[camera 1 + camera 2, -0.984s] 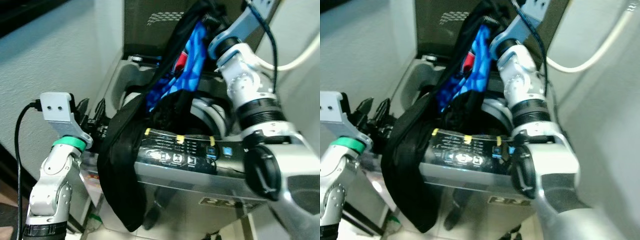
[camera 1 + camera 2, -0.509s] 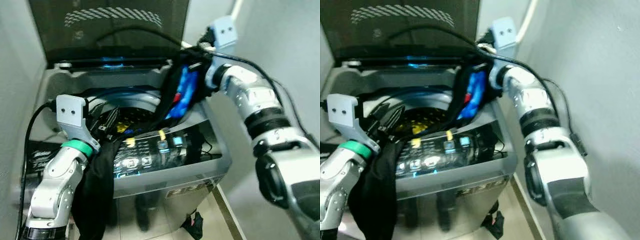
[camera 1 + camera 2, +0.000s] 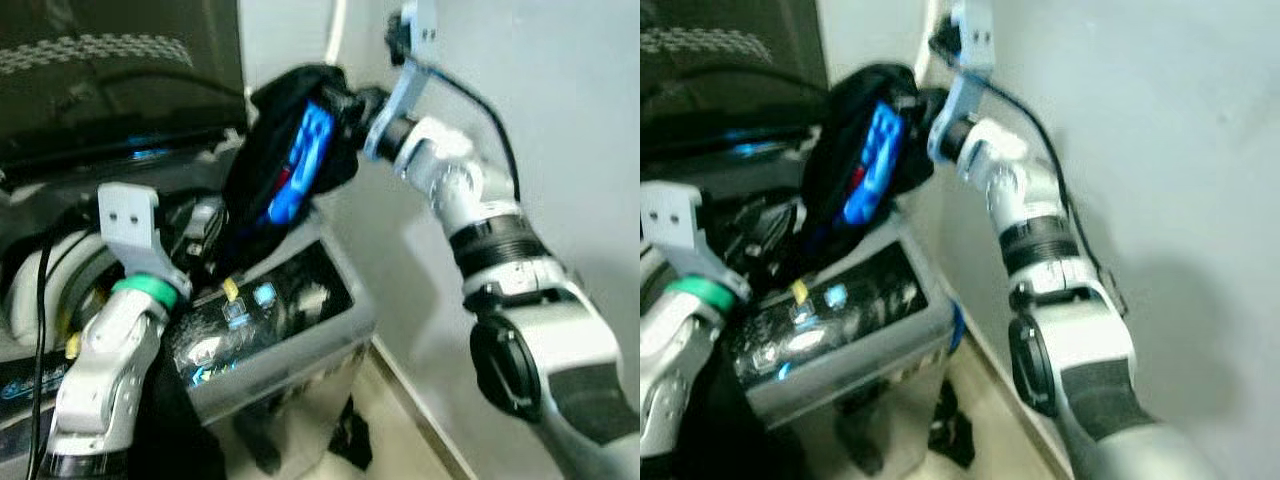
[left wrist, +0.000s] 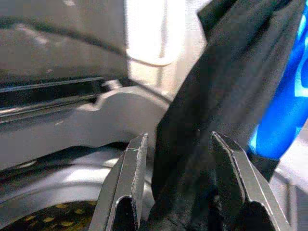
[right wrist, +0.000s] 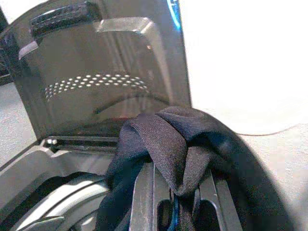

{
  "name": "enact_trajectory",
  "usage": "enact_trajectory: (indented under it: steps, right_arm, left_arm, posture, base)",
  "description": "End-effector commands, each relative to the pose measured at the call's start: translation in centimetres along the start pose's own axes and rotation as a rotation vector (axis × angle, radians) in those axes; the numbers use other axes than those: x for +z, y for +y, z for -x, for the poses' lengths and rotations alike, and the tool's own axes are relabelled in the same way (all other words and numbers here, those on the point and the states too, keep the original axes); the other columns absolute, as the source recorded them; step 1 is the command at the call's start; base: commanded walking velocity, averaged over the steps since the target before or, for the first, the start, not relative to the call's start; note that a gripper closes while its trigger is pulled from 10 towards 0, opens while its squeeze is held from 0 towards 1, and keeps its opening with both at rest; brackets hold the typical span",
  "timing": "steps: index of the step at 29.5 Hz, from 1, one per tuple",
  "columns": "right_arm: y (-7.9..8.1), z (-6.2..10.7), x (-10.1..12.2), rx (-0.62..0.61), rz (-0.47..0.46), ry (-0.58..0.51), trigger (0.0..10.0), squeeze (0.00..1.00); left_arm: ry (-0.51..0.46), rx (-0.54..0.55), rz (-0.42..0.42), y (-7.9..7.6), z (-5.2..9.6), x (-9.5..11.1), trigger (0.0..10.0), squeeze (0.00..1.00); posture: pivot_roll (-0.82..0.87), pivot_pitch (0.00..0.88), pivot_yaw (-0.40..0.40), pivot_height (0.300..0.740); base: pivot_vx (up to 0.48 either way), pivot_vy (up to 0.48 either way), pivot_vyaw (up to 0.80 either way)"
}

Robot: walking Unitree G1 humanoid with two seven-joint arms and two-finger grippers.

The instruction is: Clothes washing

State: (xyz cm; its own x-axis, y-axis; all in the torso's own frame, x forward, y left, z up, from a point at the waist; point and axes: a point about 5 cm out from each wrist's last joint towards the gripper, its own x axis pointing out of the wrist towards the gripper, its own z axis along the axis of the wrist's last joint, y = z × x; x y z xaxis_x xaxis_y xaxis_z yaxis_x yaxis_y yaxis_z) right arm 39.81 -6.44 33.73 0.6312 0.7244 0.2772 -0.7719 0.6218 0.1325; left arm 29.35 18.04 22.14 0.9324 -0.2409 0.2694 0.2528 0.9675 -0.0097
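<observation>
Garment: black-and-blue garment (image 3: 290, 170) sits upper centre of my left eye view, lifted above the washer (image 3: 270, 320), its tail hanging outside over its front.
Right hand: right hand (image 5: 175, 192) is clamped on a bunched black fold, fingers nearly together.
Left hand: left hand (image 4: 180, 159) is spread apart with cloth hanging between the fingers; I see no pinch.
Risk: I judge the tail could snag on the rim, since much fabric hangs loose.
Obstacles: raised lid (image 3: 110, 70) upper left, wall close on the right, hose (image 3: 335, 40) behind.
</observation>
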Motion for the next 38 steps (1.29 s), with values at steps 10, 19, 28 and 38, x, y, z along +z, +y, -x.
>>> enact_trajectory:
  steps: [10,19,28,38]
  right_arm:
    - [2.1,0.3,-2.3,0.203,-0.073,0.106,10.0,0.00]
    - [3.0,0.3,-2.7,0.258,-0.115,0.103,10.0,0.00]
    - [4.8,0.8,-3.6,0.369,-0.046,0.119,10.0,0.00]
    - [5.3,1.0,-3.6,0.420,-0.064,0.121,10.0,0.00]
  left_arm:
    - [0.001,0.078,-0.026,1.2,1.3,0.2,10.0,0.00]
    - [0.000,0.065,-0.019,0.5,1.7,0.2,10.0,0.00]
    - [-0.002,0.055,-0.004,-0.1,1.8,0.1,10.0,0.00]
    - [-0.022,0.081,0.018,-0.3,2.3,0.4,10.0,0.00]
  posture:
    - [0.10,0.000,-0.039,0.740]
    - [0.11,0.000,-0.051,0.740]
    - [0.11,0.000,-0.055,0.740]
    - [0.12,0.000,-0.087,0.740]
  base:
    - [0.000,0.000,0.00]
    - [0.000,0.000,0.00]
    - [0.000,0.000,0.44]
    - [0.000,0.095,0.32]
